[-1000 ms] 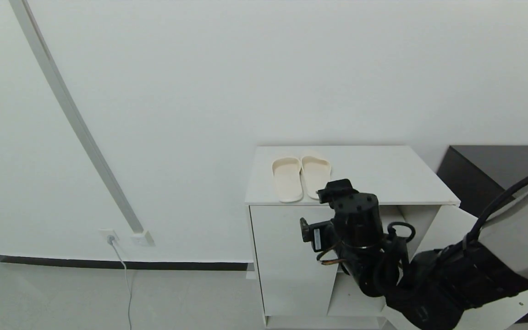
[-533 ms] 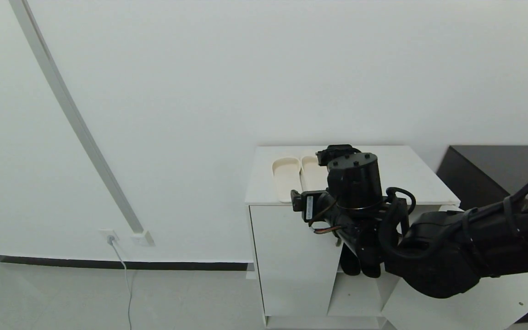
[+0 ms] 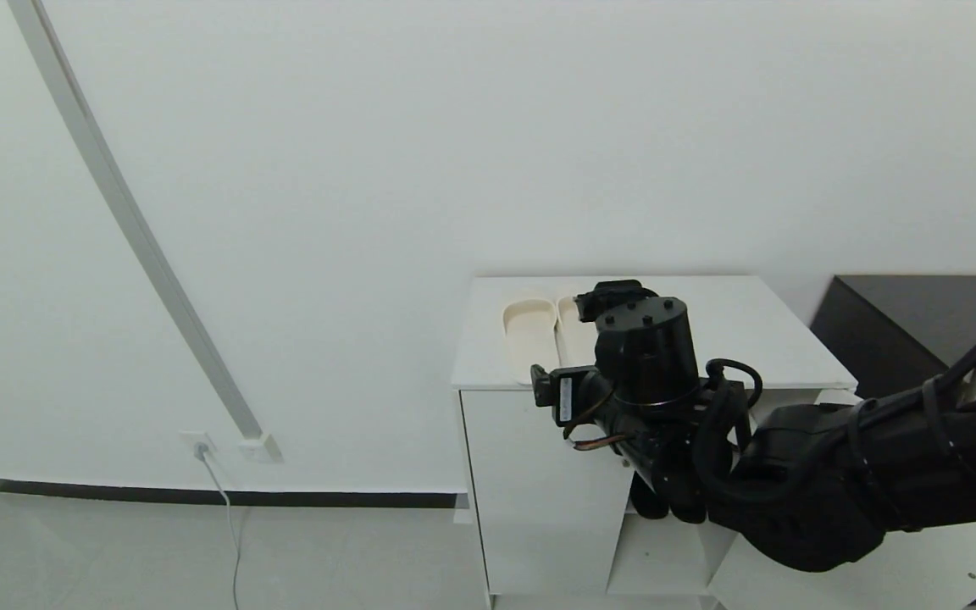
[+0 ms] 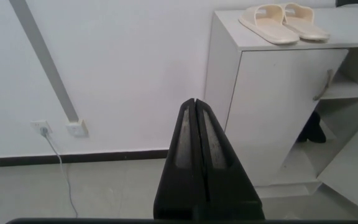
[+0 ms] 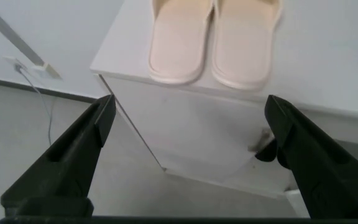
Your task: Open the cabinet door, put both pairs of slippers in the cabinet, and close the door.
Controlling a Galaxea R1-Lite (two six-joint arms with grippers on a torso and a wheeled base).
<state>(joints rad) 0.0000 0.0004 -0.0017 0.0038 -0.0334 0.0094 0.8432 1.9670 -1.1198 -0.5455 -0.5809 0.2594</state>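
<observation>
Head view: your right arm (image 3: 649, 356) has swung up from in front of the cabinet (image 3: 539, 474), door (image 3: 844, 585) already open, and now sits over the cream slippers (image 3: 530, 332) on the cabinet top.

Left wrist view: left gripper (image 4: 196, 107) clenched on nothing, well off to the side. A dark shape (image 4: 312, 127) lies on the inside shelf, likely the other pair.

Right wrist view: right gripper (image 5: 190, 109) spread wide just short of the slippers, so you look set for the pickup.
</observation>
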